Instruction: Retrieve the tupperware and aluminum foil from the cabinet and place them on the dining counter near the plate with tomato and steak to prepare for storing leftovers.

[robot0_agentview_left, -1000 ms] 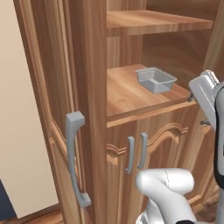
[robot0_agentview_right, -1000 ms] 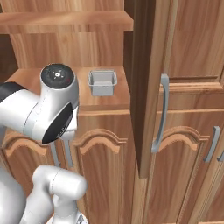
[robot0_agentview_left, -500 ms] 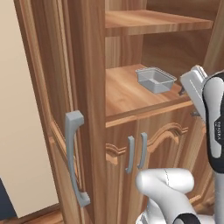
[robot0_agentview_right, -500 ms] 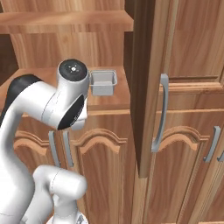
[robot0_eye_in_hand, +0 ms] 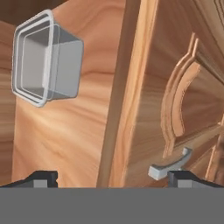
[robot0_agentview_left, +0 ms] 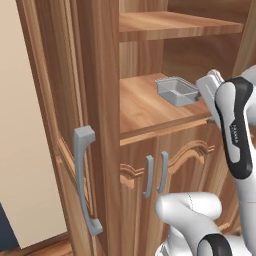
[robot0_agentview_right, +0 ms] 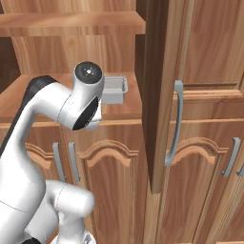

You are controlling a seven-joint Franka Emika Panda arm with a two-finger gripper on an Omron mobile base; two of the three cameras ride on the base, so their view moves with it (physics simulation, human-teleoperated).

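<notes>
— What could go wrong from here?

— I judge the shelf edge is the risk. My gripper (robot0_eye_in_hand: pixel 111 177) sits low in front of it, so a straight push could knock a finger against the cabinet (robot0_agentview_left: pixel 100 75) front, or nudge the tupperware (robot0_eye_in_hand: pixel 46 57) deeper.

— Where is it relative to your fingers?

— Ahead and off toward one fingertip (robot0_eye_in_hand: pixel 41 178), well apart from both, resting on the open shelf.

— And your fingers?

— Spread wide apart, holding nothing, touching nothing. The aluminum foil I can't place.
</notes>
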